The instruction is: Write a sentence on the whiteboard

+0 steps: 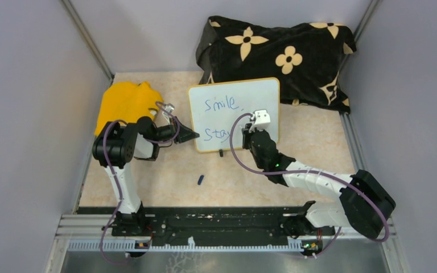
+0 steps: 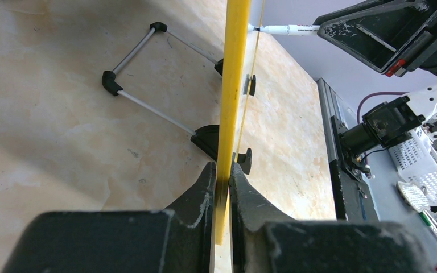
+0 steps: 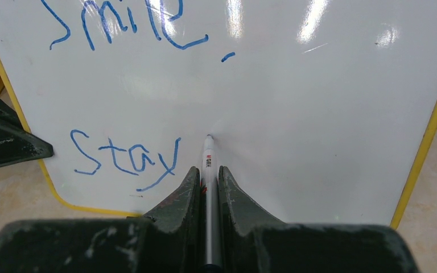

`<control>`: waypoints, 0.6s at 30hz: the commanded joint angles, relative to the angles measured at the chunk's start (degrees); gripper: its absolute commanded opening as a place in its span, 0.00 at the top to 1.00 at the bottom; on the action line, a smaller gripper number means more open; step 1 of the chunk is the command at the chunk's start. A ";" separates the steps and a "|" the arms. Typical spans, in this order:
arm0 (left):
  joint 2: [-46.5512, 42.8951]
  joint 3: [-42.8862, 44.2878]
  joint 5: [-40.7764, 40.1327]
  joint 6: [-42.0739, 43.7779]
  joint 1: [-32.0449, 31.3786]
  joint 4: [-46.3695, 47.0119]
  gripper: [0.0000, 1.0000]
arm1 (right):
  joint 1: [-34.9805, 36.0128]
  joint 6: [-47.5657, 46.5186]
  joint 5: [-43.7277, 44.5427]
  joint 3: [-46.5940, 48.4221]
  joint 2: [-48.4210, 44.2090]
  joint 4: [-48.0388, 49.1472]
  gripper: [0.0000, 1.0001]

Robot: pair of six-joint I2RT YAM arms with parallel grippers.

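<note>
The whiteboard [image 1: 250, 96] stands tilted on its black feet in the middle of the table. Blue words "Smile," and "Stay" [image 3: 125, 156] are on it in two lines; no "kind" shows. My left gripper [image 1: 190, 135] is shut on the board's yellow left rim [image 2: 233, 85], seen edge-on in the left wrist view. My right gripper [image 3: 207, 173] is shut on a white marker [image 3: 207, 165], its tip at the board just right of "Stay". The marker also shows in the left wrist view [image 2: 287, 28].
A black flowered cloth [image 1: 279, 57] lies behind the board. A yellow cloth [image 1: 122, 102] lies at the left behind my left arm. A small blue marker cap [image 1: 201, 180] lies on the table in front. The board's wire stand [image 2: 148, 74] rests behind it.
</note>
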 commanded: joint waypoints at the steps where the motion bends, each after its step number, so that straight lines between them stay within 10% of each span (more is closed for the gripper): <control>1: 0.85 0.35 -0.25 0.88 -1.19 -3.56 1.00 | -0.18 0.56 0.72 1.82 -0.56 1.00 1.00; 18: 0.85 0.26 -0.19 0.85 -1.27 -3.48 1.00 | -0.23 3.55 -0.33 -3.46 -3.78 -1.10 1.00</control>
